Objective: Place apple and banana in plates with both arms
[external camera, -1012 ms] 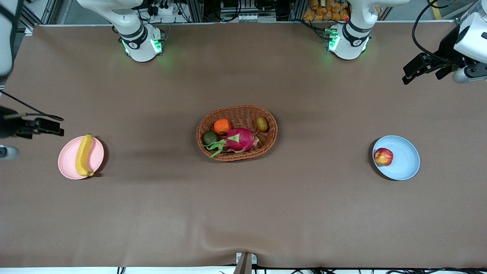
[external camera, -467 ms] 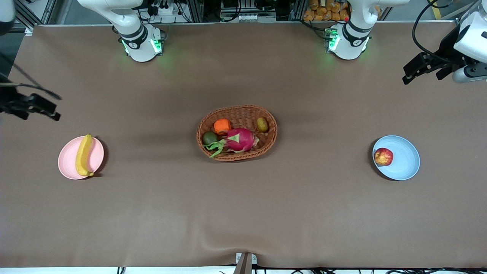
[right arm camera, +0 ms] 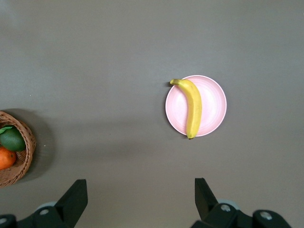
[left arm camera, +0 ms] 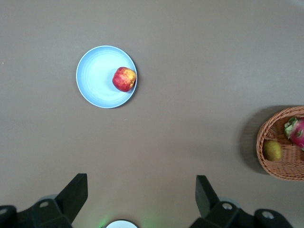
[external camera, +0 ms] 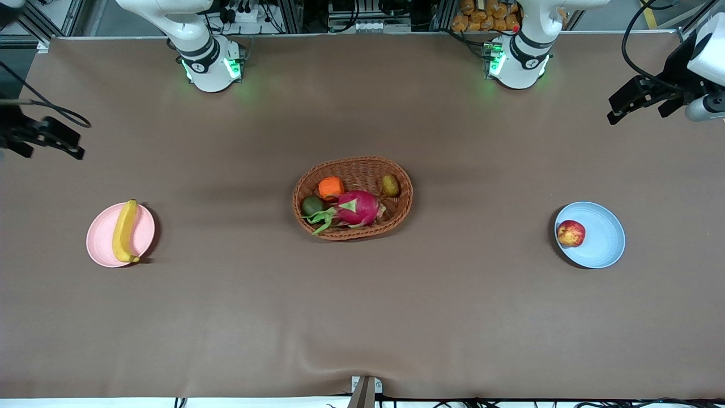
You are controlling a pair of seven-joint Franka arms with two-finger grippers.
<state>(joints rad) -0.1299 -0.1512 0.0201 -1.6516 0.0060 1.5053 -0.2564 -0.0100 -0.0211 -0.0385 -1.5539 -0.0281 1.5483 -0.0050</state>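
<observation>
The yellow banana (external camera: 124, 230) lies in the pale pink plate (external camera: 102, 238) toward the right arm's end of the table; both show in the right wrist view, banana (right arm camera: 193, 108) on plate (right arm camera: 213, 104). The red apple (external camera: 571, 233) sits in the light blue plate (external camera: 603, 235) toward the left arm's end; the left wrist view shows apple (left arm camera: 124, 79) and plate (left arm camera: 97, 76). My right gripper (external camera: 62, 141) is open and empty, high over bare table near the pink plate's end. My left gripper (external camera: 626, 105) is open and empty, high over bare table at the blue plate's end.
An oval brown wicker basket (external camera: 352, 164) stands mid-table holding an orange fruit (external camera: 331, 187), a pink dragon fruit (external camera: 355, 208), a dark green fruit (external camera: 311, 205) and a kiwi (external camera: 389, 185). The two arm bases (external camera: 210, 62) stand along the table's edge farthest from the front camera.
My right gripper has lifted away from the pink plate, moving toward the robots' bases. My left gripper has drifted slightly farther toward its table end. Banana and apple stay in their plates.
</observation>
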